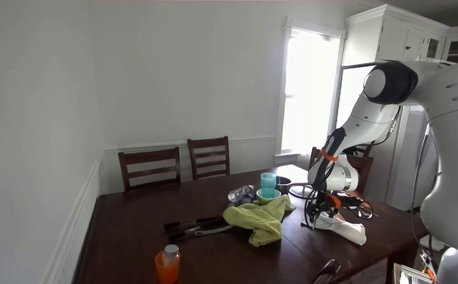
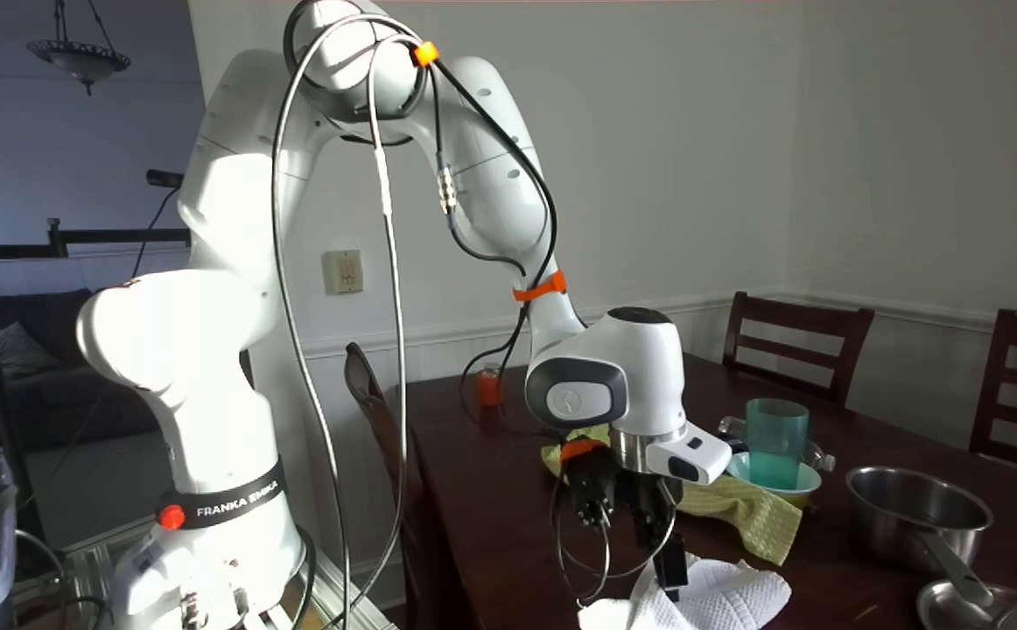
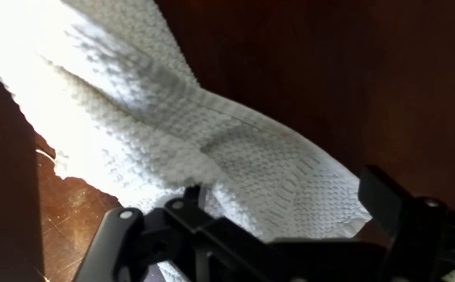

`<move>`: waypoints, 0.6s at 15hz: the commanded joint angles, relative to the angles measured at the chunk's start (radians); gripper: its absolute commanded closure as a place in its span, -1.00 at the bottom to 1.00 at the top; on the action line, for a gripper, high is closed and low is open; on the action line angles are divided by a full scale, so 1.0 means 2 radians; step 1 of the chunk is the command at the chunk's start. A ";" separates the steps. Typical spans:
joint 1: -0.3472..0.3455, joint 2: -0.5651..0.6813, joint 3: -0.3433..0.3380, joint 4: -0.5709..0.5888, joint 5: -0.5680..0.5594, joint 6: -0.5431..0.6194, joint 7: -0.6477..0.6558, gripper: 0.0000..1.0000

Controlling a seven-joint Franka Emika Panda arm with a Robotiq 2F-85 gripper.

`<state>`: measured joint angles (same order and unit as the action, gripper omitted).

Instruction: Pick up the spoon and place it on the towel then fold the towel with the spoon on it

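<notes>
The white towel [image 1: 345,229] lies bunched and folded over on the dark table, also seen in an exterior view [image 2: 727,599] and filling much of the wrist view [image 3: 251,156]. My gripper [image 3: 286,199] is open, with its fingers wide apart at the towel. In the wrist view one fingertip reaches under or into a towel fold, and the other is beside the towel's corner. In an exterior view the gripper [image 1: 317,215] is low at the towel's end. I cannot make out a spoon; it may be hidden in the folds.
A green towel [image 1: 258,223] lies mid-table, partly over several long-handled utensils [image 1: 197,227]. A teal cup [image 1: 268,184] stands in a bowl [image 2: 802,481], near a bottle [image 1: 240,193] and a metal pot [image 2: 911,516]. An orange cup [image 1: 167,268] holds a jar. Chairs surround the table.
</notes>
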<state>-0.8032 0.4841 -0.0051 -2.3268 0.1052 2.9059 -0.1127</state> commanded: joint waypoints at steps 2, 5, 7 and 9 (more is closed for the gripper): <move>0.069 0.000 -0.053 0.002 0.028 -0.016 0.064 -1.00; 0.070 -0.019 -0.055 -0.007 0.038 -0.010 0.041 -1.00; 0.090 -0.029 -0.086 -0.013 0.019 -0.007 0.048 -1.00; 0.114 -0.038 -0.120 -0.017 0.003 0.002 0.052 -1.00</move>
<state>-0.6387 0.4579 -0.1577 -2.3267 0.1457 2.8976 -0.0109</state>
